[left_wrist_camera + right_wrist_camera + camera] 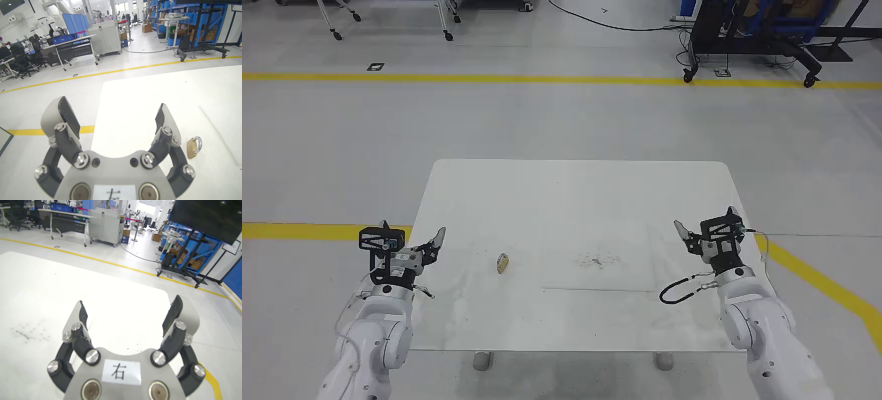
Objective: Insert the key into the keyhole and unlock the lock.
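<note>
- White table (572, 190) stands on a pale workshop floor crossed by yellow lines (542, 77).
- Left gripper (412, 236) (112, 106) hangs over the table's left edge, its fingers spread wide with nothing between them.
- Right gripper (706, 222) (129, 302) sits over the table's right edge, also spread and holding nothing.
- Brass lock (502, 263) (192, 148) lies flat on the table, near the left gripper and well apart from the right.
- Grey scuffs (597, 261) (28, 333) mark the tabletop near its middle.
</note>
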